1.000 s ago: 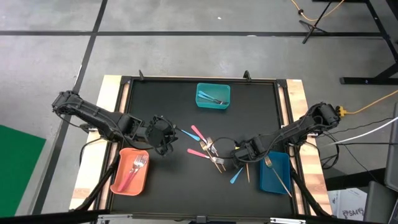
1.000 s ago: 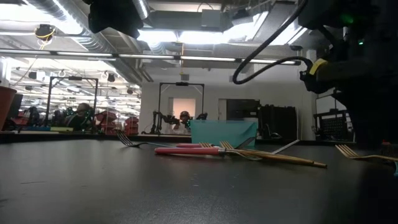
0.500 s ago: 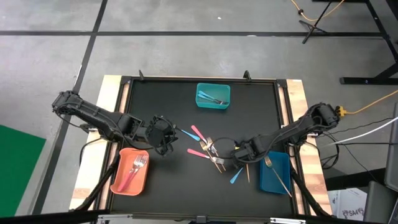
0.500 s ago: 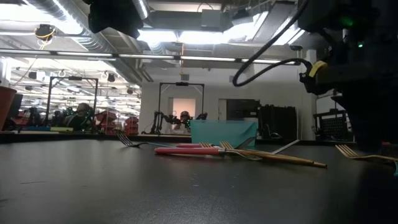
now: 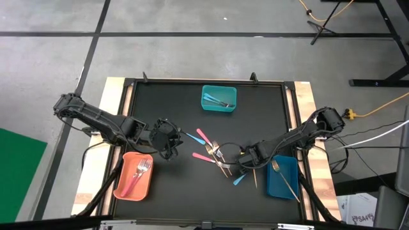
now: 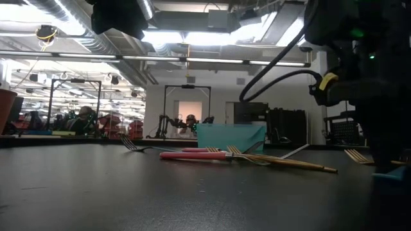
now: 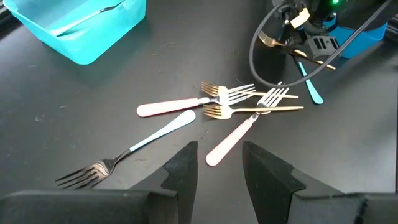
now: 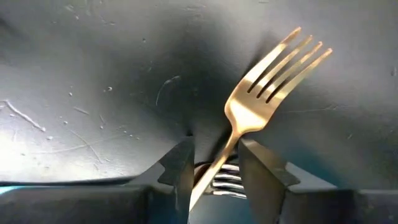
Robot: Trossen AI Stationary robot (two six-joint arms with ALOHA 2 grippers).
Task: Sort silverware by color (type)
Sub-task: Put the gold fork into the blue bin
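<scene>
pink fork [image 6: 192, 154], gold forks [image 6: 282, 162], perhaps teal bin [image 6: 231, 136]

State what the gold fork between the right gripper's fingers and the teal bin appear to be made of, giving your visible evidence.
Gold fork: likely metal with a brushed gold finish; it shows a soft sheen and thin rigid tines. Teal bin: probably plastic; smooth, uniform colour, thin moulded walls with rounded corners. Neither can be confirmed by sight alone.

The gold fork's [image 8: 261, 106] handle is visible between the right gripper's [image 8: 214, 165] fingers. In the low view, the teal bin's [image 6: 231, 136] contents are concealed by its wall.
</scene>
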